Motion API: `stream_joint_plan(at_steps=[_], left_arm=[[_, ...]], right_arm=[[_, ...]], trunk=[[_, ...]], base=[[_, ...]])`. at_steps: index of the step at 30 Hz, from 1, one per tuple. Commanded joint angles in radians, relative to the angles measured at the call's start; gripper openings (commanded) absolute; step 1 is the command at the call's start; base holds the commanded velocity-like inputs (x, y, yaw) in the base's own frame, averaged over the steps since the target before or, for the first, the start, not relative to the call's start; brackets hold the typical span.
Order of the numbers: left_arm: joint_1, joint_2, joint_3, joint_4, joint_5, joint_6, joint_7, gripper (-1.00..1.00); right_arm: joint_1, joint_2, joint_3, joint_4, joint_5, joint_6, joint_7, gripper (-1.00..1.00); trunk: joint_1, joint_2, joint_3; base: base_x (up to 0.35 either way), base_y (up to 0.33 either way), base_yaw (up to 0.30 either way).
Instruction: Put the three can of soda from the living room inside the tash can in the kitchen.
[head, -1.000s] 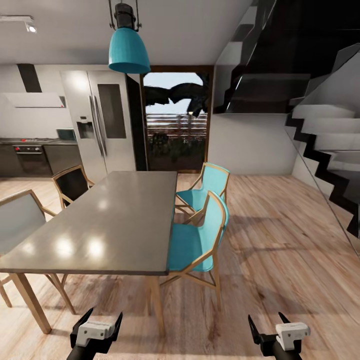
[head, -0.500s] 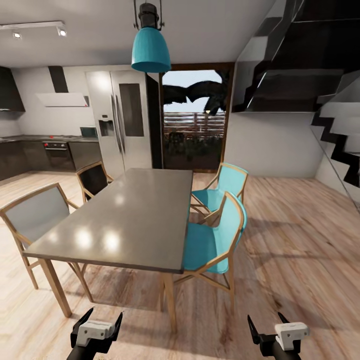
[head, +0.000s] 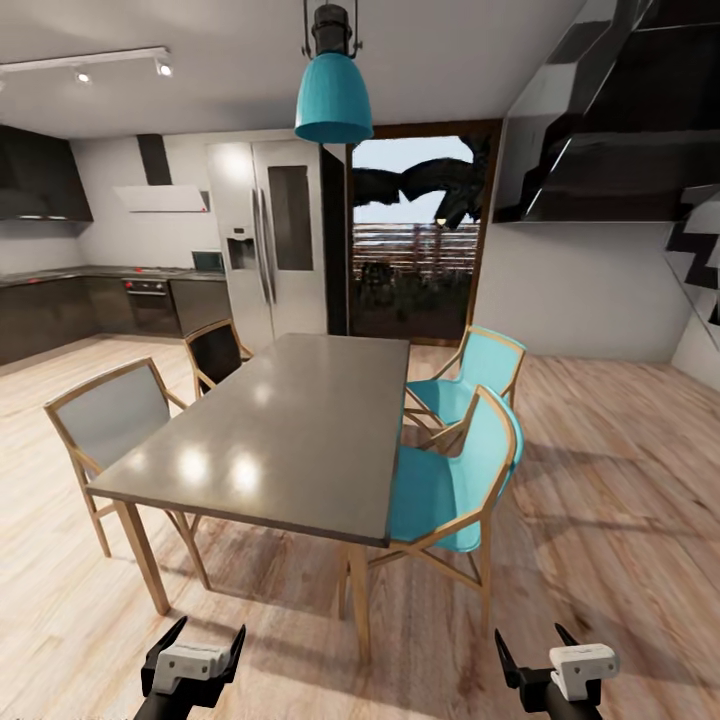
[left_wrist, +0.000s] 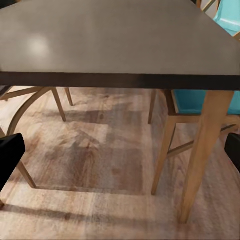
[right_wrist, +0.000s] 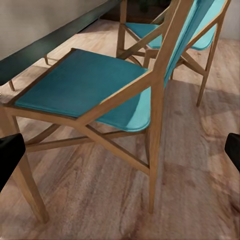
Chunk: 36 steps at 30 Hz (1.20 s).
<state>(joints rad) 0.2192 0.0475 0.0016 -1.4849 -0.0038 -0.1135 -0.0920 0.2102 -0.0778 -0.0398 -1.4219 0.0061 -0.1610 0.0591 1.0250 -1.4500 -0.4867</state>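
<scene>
Far left: the kitchen (head: 60, 300), grey cabinets, black oven (head: 152, 305), steel fridge (head: 270, 245) just right of it. No soda cans and no bucket to be seen here, so which way they lie from the jaws, their long axis, and which arm is nearer can't be judged; only the kitchen, the drop-off room, lies ahead-left, nearer the left arm. Left gripper (head: 196, 655) low in the head view, jaws spread wide, holding nothing. Grey dining table (head: 290, 430) dead ahead between robot and kitchen, grey chair (head: 110, 420) on its left, two teal chairs (head: 450, 470) on its right. Right gripper (head: 540, 660) also spread wide, empty, near the closer teal chair. Stairs (head: 620, 120) far right. Versus half a second back: whole view has slid rightward, more cabinets showing, less staircase — camera turning left, furniture unmoved. Grippers sit the same in frame.
</scene>
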Motion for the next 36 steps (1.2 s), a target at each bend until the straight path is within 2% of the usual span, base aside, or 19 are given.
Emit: stream_joint_plan(at_steps=[1, 12, 36], left_arm=[[0.0, 0.0, 0.0, 0.0, 0.0, 0.0, 0.0, 1.0], [-0.001, 0.0, 0.0, 0.001, -0.002, 0.001, 0.0, 1.0], [-0.004, -0.001, -0.001, 0.02, 0.0, 0.002, 0.0, 1.0]], right_arm=[[0.0, 0.001, 0.001, 0.0, 0.0, 0.0, 0.0, 1.0], [0.0, 0.004, 0.0, 0.0, 0.0, 0.001, -0.009, 1.0], [0.0, 0.005, 0.001, 0.001, 0.0, 0.001, -0.012, 1.0]], trunk=[[0.0, 0.0, 0.0], [0.0, 0.0, -0.009], [0.0, 0.0, -0.02]], base=[[0.0, 0.0, 0.042], [0.0, 0.0, 0.133], [0.0, 0.0, 0.223]])
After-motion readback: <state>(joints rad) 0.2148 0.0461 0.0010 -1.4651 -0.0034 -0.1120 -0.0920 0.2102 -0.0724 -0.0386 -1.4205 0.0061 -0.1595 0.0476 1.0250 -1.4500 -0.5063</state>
